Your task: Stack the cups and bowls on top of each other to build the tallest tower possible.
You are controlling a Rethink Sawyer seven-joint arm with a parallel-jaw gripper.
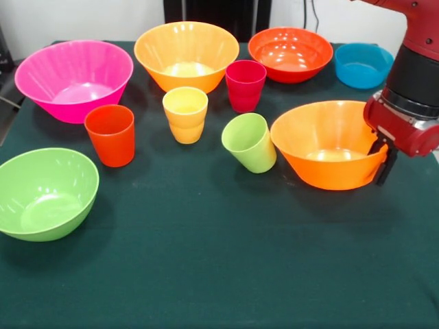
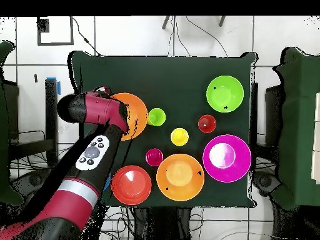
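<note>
My gripper (image 1: 383,159) is at the right rim of a large orange bowl (image 1: 322,147) on the right side of the table. I cannot tell whether it is gripping the rim. Beside that bowl a lime green cup (image 1: 250,142) stands tilted. A yellow cup (image 1: 185,114), an orange-red cup (image 1: 110,135) and a crimson cup (image 1: 245,85) stand upright in the middle. A pink bowl (image 1: 74,79), a second orange bowl (image 1: 186,55), a red-orange bowl (image 1: 290,53) and a small blue bowl (image 1: 363,65) line the far side. A lime green bowl (image 1: 44,193) sits near left.
In the overhead view my red arm (image 2: 94,156) crosses the table's left side. It covers part of the orange bowl (image 2: 134,115) and most of the blue bowl. The dark green cloth (image 1: 219,274) ends at the table's edges.
</note>
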